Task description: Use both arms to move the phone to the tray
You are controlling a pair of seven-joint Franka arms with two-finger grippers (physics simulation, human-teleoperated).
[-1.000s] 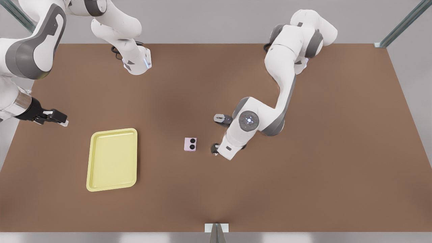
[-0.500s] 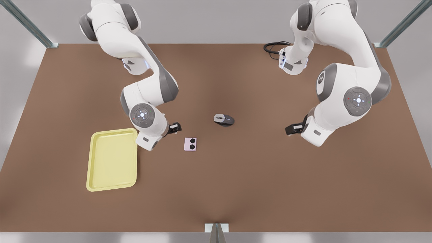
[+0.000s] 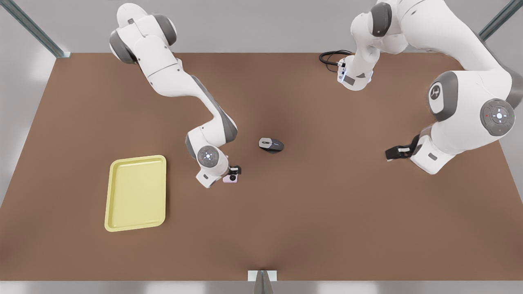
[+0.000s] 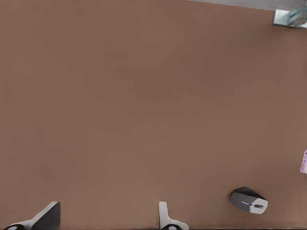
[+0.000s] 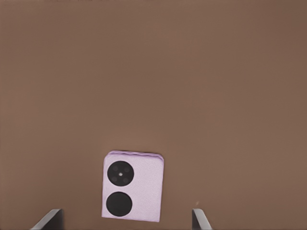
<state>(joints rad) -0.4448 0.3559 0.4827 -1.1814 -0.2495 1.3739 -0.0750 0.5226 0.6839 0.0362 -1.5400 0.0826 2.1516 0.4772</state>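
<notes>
My right claw [image 3: 234, 170] has swung over the phone [image 5: 133, 186], spread and ready; left claw [image 3: 393, 153], spread too, waits aside

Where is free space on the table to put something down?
Free: the tray inside, and the table near edge. Crowded: the middle, where the right tool is open over the phone near the mouse. The left tool waits, open.

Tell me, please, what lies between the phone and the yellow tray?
Nothing rests there: the front view shows bare brown table between the phone and the tray. The right gripper hovers open over the phone; the left gripper waits far off.
</notes>
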